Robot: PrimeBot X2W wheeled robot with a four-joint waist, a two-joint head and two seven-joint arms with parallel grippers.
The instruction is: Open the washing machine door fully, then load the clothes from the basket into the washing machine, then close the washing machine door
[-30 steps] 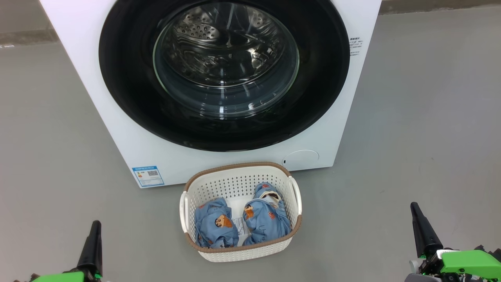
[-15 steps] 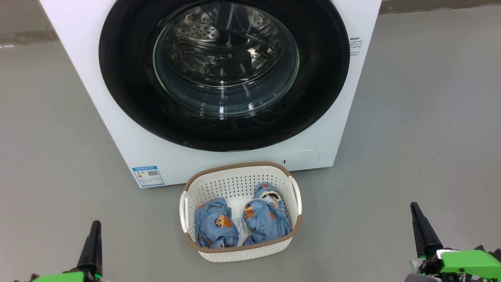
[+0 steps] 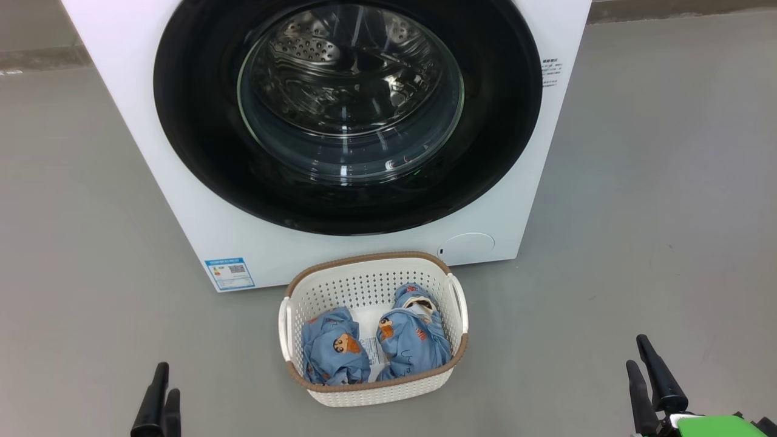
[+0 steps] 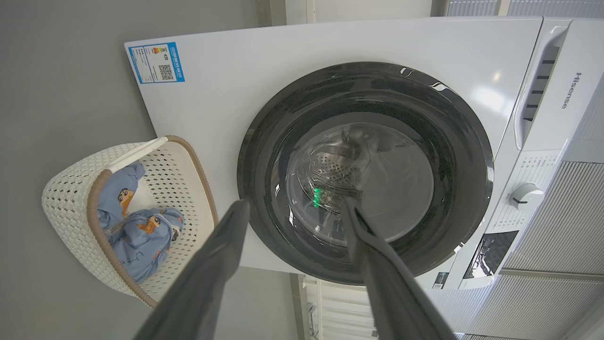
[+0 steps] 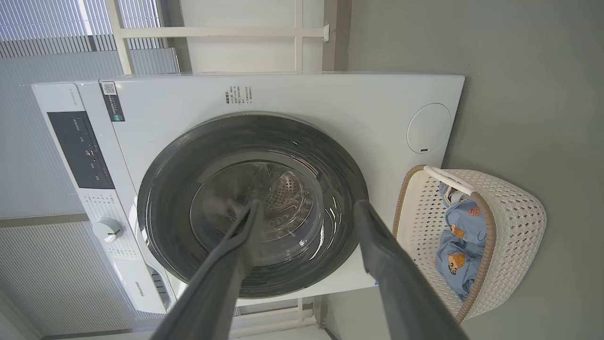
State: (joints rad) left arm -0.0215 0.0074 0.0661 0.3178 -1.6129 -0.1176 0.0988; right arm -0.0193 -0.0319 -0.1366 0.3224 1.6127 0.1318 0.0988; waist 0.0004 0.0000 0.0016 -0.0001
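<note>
The white washing machine stands ahead on the grey floor. Its round black washing machine door lies shut against the front, the steel drum showing through the glass bowl. Just before it sits the cream basket holding the clothes, two light blue bundles. My left gripper is open at the lower left, well clear of the basket. My right gripper is open at the lower right. Both wrist views look between spread fingers, left gripper and right gripper, at the door.
A small round flap and a blue sticker sit low on the machine's front. The control panel with its knob is at the machine's top. Bare grey floor lies on both sides of the basket.
Both grippers have gone from shut to open. Each now sits lower in the head view, with less of its green mount showing. Machine, door, basket and clothes have not moved.
</note>
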